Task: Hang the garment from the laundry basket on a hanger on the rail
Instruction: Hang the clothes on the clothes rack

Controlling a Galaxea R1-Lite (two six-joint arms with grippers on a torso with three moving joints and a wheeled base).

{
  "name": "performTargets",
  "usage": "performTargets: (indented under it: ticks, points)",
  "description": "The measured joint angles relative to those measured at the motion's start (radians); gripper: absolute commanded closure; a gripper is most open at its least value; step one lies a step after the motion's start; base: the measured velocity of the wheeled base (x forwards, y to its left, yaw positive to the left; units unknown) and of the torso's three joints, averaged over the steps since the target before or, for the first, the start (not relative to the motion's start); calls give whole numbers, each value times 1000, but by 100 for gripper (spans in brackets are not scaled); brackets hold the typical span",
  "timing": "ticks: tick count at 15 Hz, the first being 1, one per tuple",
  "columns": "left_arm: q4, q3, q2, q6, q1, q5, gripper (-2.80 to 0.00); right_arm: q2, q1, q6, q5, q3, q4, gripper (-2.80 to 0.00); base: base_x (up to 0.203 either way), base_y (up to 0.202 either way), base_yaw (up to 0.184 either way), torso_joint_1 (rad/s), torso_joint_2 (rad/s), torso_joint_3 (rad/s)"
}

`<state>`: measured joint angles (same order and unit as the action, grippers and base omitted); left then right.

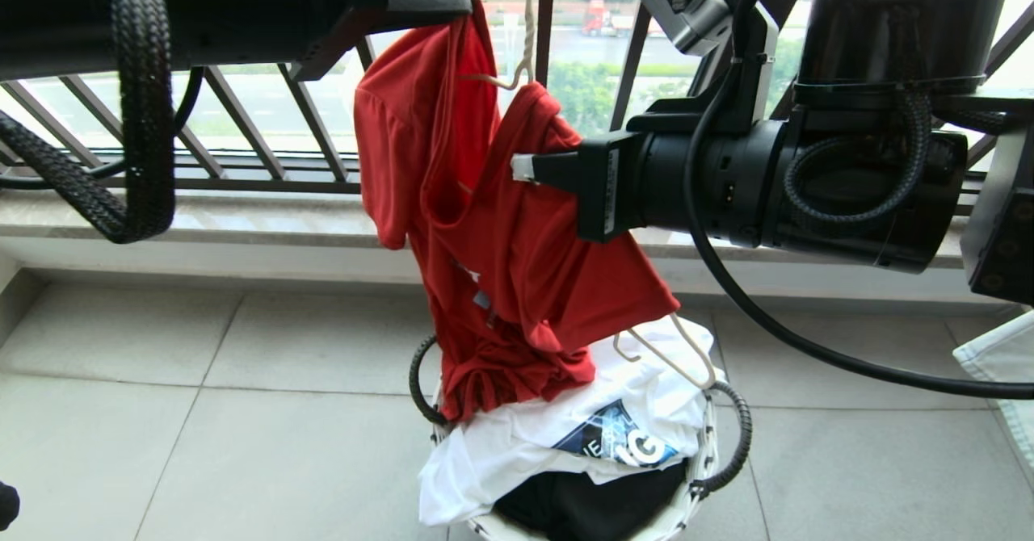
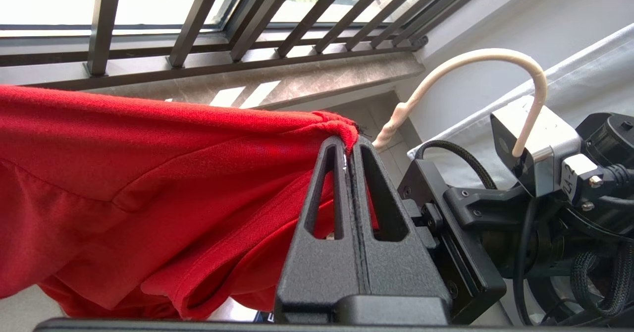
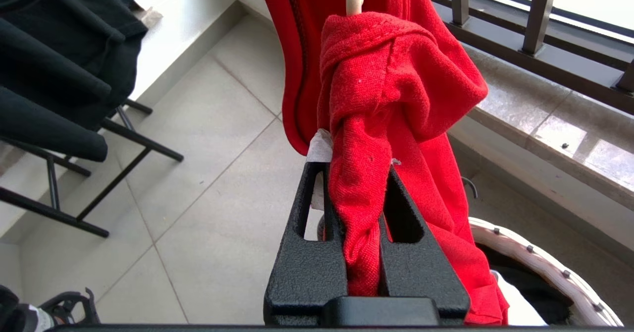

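Holding the red shirt (image 1: 501, 226) up over the basket (image 1: 703, 476) with both grippers, we're getting a stretched, bunched mess. Our left gripper (image 2: 349, 146) is pinching an edge of the shirt up high, jaws pressed fully together on the fabric. Our right gripper (image 1: 523, 168) is clamping a thick fold lower down, jaws nearly closed around the bunch (image 3: 364, 213). A cream hanger (image 1: 521, 56) is poking up out of the shirt between the two grippers, its hook arching over near the right arm's camera (image 2: 535, 138). The shirt's hem is drooping into the basket, onto a white tee (image 1: 565, 428) with the end of the same hanger (image 1: 670, 351) sticking out over it.
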<state>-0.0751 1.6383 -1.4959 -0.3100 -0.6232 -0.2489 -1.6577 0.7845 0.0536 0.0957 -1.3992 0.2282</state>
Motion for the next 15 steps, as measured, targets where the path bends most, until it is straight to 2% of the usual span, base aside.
performTargets:
  ticks: [3, 6, 8, 11, 15]
  points:
    - [-11, 6, -26, 21, -75, 118, 0, 4, -9, 46, 3, 33, 29, 0, 0, 0, 0, 0, 0, 0]
    - [-11, 2, -40, 60, -99, 151, 0, 6, -13, 58, 16, 69, 36, 0, 0, 0, 0, 0, 0, 0]
    - [-13, -1, -38, 85, -76, 192, 0, 4, -21, 58, 15, 76, 49, 0, 0, 0, 0, 0, 0, 0]
    - [-59, -2, -19, 174, -9, 255, 0, 6, -34, 55, 13, 82, 50, 0, 0, 0, 0, 0, 0, 0]
    - [-108, 5, 29, 300, 121, 265, 0, 8, -37, 14, 13, 98, 48, 0, 0, 0, 0, 0, 0, 0]
